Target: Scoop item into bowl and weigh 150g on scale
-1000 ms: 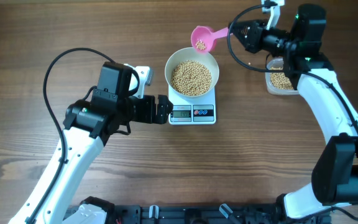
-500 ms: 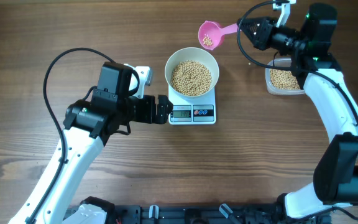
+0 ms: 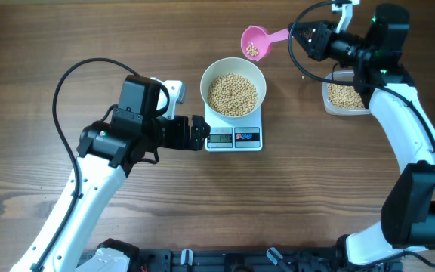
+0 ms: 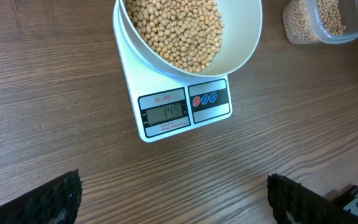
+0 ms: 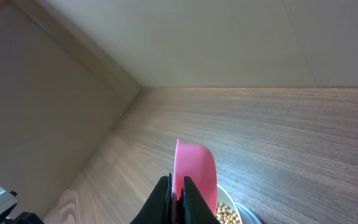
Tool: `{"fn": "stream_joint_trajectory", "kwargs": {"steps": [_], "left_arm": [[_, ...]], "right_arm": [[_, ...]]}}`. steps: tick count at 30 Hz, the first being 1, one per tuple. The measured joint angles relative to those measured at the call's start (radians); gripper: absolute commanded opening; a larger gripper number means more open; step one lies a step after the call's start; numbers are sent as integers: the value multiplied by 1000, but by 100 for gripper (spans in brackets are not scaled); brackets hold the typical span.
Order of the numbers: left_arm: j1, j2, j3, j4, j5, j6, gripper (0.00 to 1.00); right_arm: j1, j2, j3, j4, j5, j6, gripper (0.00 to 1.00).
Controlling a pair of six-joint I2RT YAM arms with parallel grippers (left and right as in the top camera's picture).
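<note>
The white bowl (image 3: 206, 85) stands on the scale (image 3: 234, 138), heaped with tan beans (image 3: 232, 94). In the left wrist view the scale (image 4: 166, 124) reads 149 in front of the bowl (image 4: 244, 46). My right gripper (image 3: 299, 34) is shut on the handle of a pink scoop (image 3: 254, 41). It holds the scoop, with a few beans in it, above the table behind the bowl's far right. The right wrist view shows that gripper (image 5: 178, 199), the scoop (image 5: 196, 171) and the bowl's rim (image 5: 230, 199). My left gripper (image 3: 200, 133) is open beside the scale's left front, holding nothing (image 4: 173, 208).
A clear plastic tub (image 3: 345, 98) with more beans sits at the right, under the right arm, and appears in the left wrist view (image 4: 328, 18). Bare wood tabletop surrounds the scale. The left arm's cable loops over the table's left side.
My right gripper carried the pink scoop to the right and away from the bowl's far rim, then held still. The left arm has not moved.
</note>
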Motion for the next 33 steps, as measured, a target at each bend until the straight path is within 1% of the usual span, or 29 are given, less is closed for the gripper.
{"fn": "stream_joint_trajectory", "kwargs": {"steps": [23,33], "left_arm": [[0,0,0,0,0,0,100],[0,0,0,0,0,0,100]], "right_arm": [[0,0,0,16,16,18,4],[19,0,0,24,64,-108,4]]}}
